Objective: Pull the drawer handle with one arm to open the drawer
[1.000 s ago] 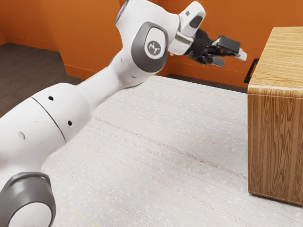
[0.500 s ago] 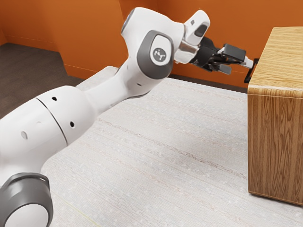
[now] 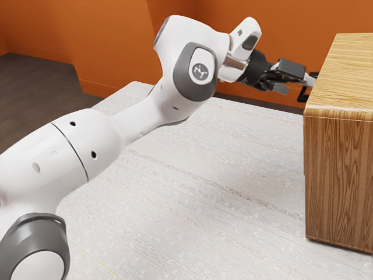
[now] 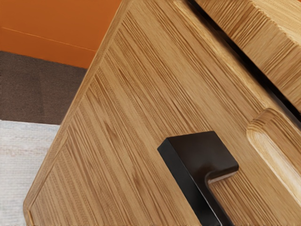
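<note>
Across the pale table the white arm reaches toward the wooden cabinet, which stands at three o'clock in the exterior view. The drawer front faces the arm and carries a black handle at about two o'clock. The black gripper is right at it, jaws apart.

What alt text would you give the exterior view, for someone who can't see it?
A white robot arm reaches across a pale table from the exterior view's left, its black gripper at the dark handle on a wooden cabinet at the right. Orange walls stand behind.
</note>
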`<state>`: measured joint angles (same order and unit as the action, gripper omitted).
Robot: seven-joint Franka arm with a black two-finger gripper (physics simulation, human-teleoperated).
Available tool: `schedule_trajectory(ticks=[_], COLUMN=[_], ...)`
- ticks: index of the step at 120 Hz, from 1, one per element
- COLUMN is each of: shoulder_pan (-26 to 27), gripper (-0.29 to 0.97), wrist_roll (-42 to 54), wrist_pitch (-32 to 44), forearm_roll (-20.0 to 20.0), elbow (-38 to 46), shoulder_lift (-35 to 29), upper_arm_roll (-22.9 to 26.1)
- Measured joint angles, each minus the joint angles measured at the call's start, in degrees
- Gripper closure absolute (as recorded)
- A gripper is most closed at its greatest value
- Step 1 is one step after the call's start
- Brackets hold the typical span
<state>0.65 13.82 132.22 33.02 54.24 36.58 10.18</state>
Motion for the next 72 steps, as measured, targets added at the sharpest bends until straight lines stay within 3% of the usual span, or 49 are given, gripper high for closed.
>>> schedule_trajectory(ticks=[72], shoulder_pan=[0.2], gripper=[0.0], wrist_roll=[1.6], wrist_pitch=[0.2], forearm_roll=[2.7], elbow=[11.4], shoulder_lift=[-8.9], upper_arm_roll=[-9.4])
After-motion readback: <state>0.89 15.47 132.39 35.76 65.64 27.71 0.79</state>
